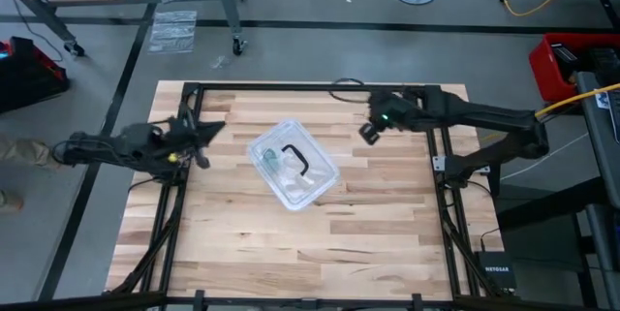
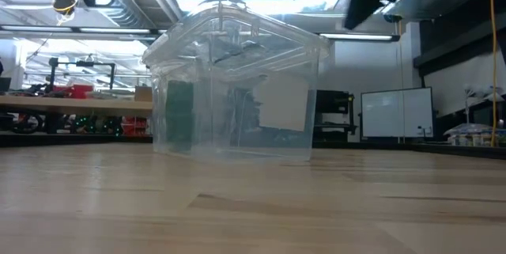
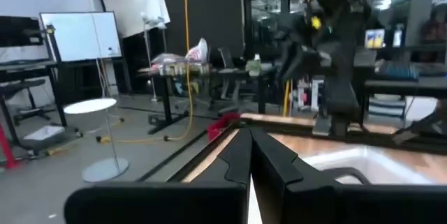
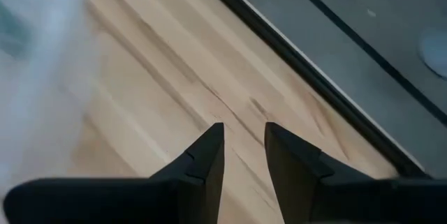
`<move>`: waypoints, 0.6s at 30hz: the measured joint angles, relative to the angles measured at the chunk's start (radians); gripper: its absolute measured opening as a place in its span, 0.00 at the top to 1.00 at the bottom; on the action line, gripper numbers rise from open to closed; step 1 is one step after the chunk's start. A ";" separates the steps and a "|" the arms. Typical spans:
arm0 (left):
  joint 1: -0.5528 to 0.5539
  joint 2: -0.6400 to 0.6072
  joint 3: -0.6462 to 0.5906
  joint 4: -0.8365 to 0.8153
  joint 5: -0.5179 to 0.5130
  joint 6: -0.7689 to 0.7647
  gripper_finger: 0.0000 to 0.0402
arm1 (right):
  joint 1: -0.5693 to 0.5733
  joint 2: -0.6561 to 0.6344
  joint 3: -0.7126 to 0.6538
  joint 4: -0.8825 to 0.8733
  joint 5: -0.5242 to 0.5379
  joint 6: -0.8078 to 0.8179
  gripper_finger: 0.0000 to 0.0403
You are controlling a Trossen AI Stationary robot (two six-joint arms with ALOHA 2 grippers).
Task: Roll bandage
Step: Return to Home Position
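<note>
The bandage (image 1: 267,164) is a small green roll inside a clear plastic box (image 1: 294,166) with a black handle on its lid. The box stands on the middle of the wooden table. In the low view the green roll (image 2: 180,115) shows through the box's clear wall (image 2: 237,64), next to a white piece. My left gripper (image 1: 213,129) hovers left of the box, shut and empty; its fingers (image 3: 248,147) meet at the tips. My right gripper (image 1: 368,134) hovers right of the box and a little beyond it, its fingers slightly apart (image 4: 244,140) over bare wood, holding nothing.
A black metal frame (image 1: 320,86) runs around the table top near its edges. The wooden table (image 1: 387,224) shows bare boards on the near side of the box. Beyond the table are room floor, stands and a red bin (image 1: 572,64).
</note>
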 joint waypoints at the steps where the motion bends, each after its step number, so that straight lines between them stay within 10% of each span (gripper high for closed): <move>1: 0.000 -0.032 0.013 -0.032 -0.001 0.009 1.00 | 0.009 -0.026 -0.020 -0.036 0.029 0.033 0.73; 8: 0.000 -0.249 0.136 -0.523 -0.036 -0.169 1.00 | 0.149 -0.271 -0.268 -0.073 0.115 0.258 0.73; 18: -0.004 -0.228 0.116 -0.503 0.333 -0.124 1.00 | 0.321 -0.617 -0.737 0.372 0.092 0.226 0.73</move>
